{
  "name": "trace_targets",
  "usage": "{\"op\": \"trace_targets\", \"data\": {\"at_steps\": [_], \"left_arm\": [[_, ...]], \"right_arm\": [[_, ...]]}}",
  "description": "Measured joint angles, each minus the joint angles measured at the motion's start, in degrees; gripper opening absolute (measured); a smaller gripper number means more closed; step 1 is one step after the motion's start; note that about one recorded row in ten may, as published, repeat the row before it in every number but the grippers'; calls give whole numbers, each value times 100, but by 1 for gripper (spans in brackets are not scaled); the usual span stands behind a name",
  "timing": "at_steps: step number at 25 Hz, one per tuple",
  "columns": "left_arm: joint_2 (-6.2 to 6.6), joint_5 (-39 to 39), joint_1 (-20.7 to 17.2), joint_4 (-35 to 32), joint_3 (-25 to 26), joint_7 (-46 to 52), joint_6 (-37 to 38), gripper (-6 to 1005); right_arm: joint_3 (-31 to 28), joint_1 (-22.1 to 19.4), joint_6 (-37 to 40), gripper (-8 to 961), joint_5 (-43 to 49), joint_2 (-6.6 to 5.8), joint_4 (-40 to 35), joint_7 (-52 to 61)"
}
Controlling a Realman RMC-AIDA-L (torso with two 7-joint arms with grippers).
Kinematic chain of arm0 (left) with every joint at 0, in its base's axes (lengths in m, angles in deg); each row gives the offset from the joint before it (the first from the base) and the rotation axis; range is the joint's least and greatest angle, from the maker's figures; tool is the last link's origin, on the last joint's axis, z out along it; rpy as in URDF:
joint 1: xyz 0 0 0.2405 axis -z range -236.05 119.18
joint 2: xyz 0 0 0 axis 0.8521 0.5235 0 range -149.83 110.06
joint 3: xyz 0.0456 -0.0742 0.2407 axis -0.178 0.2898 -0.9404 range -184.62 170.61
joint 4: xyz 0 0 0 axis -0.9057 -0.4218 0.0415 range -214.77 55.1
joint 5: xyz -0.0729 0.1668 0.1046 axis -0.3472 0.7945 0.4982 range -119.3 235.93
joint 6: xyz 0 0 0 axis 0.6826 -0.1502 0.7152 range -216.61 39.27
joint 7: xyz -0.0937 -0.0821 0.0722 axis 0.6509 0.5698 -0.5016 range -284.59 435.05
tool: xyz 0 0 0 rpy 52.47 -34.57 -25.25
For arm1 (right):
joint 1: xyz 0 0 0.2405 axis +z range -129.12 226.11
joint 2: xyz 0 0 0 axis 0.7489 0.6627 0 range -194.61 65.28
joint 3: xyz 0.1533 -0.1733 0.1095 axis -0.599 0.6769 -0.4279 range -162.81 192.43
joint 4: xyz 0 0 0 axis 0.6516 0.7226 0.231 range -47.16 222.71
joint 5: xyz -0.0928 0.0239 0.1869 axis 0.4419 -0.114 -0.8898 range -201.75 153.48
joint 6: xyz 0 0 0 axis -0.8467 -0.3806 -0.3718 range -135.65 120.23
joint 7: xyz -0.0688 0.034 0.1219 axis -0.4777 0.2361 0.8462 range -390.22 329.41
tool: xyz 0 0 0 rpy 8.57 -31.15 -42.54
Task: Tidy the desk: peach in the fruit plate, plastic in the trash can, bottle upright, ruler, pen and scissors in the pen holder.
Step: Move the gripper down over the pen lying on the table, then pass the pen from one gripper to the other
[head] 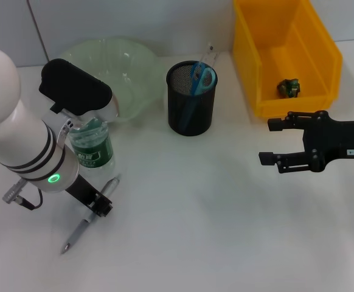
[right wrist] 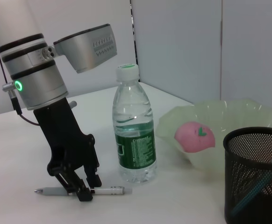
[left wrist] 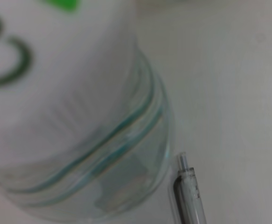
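Fingers (right wrist: 82,189) of your left gripper (right wrist: 88,186) are closing around the thin grey pen (right wrist: 105,191), which lies flat near the worktop's (head: 213,207) left front edge. Just beside it, the clear plastic bottle (right wrist: 134,135) stands upright. Your right gripper (head: 268,141) hangs wide open and empty by the yellow bin (head: 323,55).

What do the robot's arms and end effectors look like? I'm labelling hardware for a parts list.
The left arm is white with black bands, a green ring light, a grey cable and a black end effector. The right end effector is black with a small white label.
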Motion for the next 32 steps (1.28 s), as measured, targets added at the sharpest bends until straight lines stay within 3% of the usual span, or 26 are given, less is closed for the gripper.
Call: {"op": "trace_targets", "data": {"at_steps": [6,9,21,24,29,32], "left_arm": [[-1,-12,7,19,24,-33,0,188],[10,-193,65,163,269,-299,6,166],[10,-316,61,-68,267,-308,53,144],[22,-517,-93,-657,269,-320,193,145],[26,-573,-320,-1346,288,-312,171,146],[21,-601,-497,-1889,232,-323,-66,147]], "right_arm": [[0,-3,7,816,-2,1,0,-3],[0,-17,11,816,-4,1,-2,-4],[0,-71,7,817,-72,0,-21,0],[-97,-79,-2,817,-89,-11,-29,7],[-733,-136,-210,817,-312,-38,-32,-7],[-748,-172,-337,817,-419,-33,-35,-6]]}}
